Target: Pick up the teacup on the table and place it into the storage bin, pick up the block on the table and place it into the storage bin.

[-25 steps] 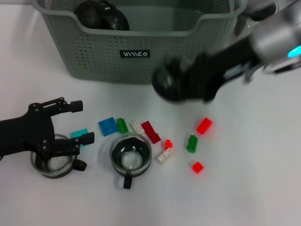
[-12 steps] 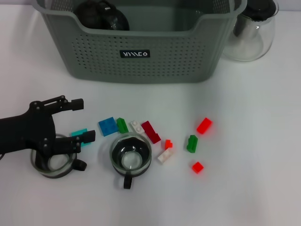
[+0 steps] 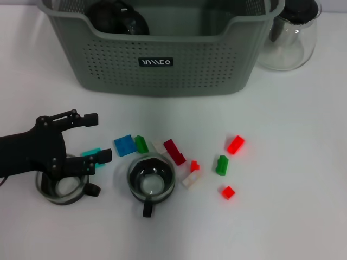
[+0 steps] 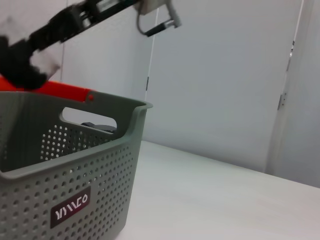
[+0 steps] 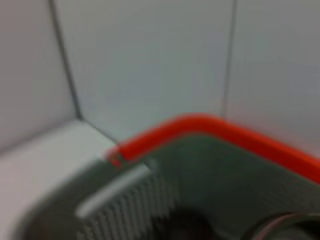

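The grey-green storage bin [image 3: 162,59] stands at the back, and also shows in the left wrist view [image 4: 70,180]. A dark round object [image 3: 116,16] lies inside it. Two glass teacups stand on the table, one [image 3: 62,187] partly under my left gripper and one [image 3: 150,179] in the middle. Several small blocks lie between them and to the right: cyan [image 3: 91,153], blue [image 3: 124,144], dark red [image 3: 174,151], red [image 3: 235,144]. My left gripper [image 3: 93,138] is open, low over the left teacup. My right arm [image 4: 100,10] shows blurred above the bin in the left wrist view.
A clear glass carafe [image 3: 290,35] stands right of the bin at the back. More blocks lie to the right: green [image 3: 221,165], small red [image 3: 228,192], white [image 3: 190,180]. The right wrist view shows the bin's rim [image 5: 200,125] close up.
My right arm, which stretched across the front of the bin a second ago, has left the head view. The left gripper has barely moved.
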Controlling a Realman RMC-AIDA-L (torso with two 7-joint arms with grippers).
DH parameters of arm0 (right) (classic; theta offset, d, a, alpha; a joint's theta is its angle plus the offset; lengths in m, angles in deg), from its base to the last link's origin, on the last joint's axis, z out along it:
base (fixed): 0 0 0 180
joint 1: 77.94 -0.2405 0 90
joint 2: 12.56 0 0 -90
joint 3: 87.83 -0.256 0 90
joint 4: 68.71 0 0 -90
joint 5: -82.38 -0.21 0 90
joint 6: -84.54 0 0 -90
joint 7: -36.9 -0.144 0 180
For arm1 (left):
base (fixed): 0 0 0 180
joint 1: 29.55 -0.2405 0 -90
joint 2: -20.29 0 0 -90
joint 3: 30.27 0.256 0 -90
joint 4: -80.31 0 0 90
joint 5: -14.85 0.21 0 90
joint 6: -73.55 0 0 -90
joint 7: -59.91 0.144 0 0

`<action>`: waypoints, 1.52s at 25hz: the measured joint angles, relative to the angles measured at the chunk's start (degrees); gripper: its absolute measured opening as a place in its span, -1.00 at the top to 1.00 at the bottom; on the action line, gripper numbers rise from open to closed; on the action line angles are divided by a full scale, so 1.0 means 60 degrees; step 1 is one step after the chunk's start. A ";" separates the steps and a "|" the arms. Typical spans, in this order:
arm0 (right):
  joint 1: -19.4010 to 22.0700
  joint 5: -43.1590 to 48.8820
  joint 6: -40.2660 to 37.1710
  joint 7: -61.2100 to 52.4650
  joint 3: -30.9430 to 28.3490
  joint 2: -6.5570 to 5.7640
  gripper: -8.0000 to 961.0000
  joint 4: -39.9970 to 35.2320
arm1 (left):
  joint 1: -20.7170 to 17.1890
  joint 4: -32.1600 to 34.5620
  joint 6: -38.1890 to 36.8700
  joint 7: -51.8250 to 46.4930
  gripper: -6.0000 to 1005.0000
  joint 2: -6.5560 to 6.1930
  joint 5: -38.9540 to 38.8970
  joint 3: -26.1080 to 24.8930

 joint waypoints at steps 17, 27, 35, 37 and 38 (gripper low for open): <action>-0.1139 0.1464 0.0881 -0.0073 0.0063 0.0010 0.86 0.3277 | 0.0002 -0.0020 0.0129 -0.0003 -0.68 0.0000 0.0031 0.0001; -0.1098 0.1491 0.0935 0.0010 0.0097 0.0026 0.80 0.3706 | 0.0002 -0.0036 0.0207 -0.0003 -0.68 0.0000 0.0040 0.0005; 0.0022 0.0644 0.1050 0.0073 -0.0193 0.0010 0.25 0.1558 | 0.0001 -0.0063 0.0252 -0.0002 -0.68 0.0000 -0.0005 0.0004; 0.0798 -0.0153 0.0869 0.0281 -0.0243 -0.0009 0.20 0.0017 | 0.0003 -0.0064 0.0250 -0.0002 -0.68 0.0000 -0.0025 0.0004; 0.1221 -0.0674 0.0828 0.0529 -0.0292 -0.0011 0.18 -0.0733 | 0.0007 -0.0064 0.0246 -0.0001 -0.68 0.0000 -0.0029 0.0002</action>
